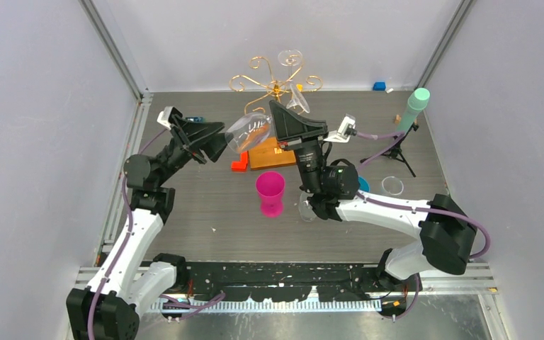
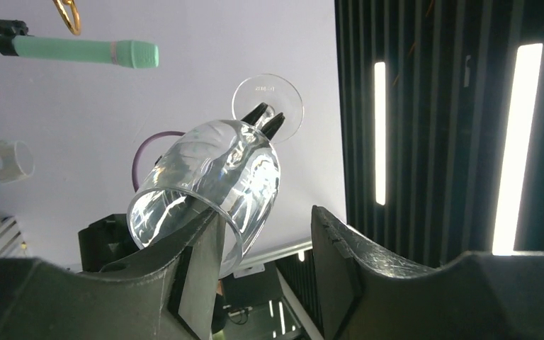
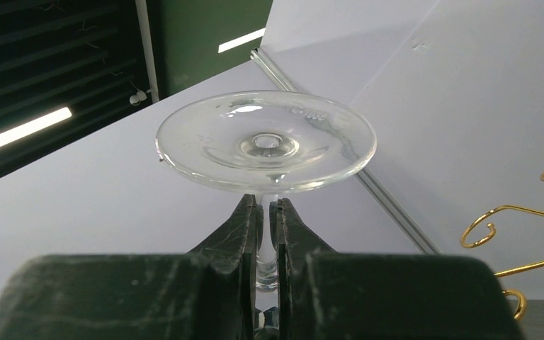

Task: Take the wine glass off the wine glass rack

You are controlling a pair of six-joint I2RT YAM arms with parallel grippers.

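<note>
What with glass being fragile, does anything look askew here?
The wine glass lies nearly sideways in mid-air, off the wine glass rack: the right gripper pinches its stem, and its rim sits against one left gripper finger.

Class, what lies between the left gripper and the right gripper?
The wine glass, tilted: its stem is pinched in the right gripper and its bowl reaches the left gripper. The top view shows it.
</note>
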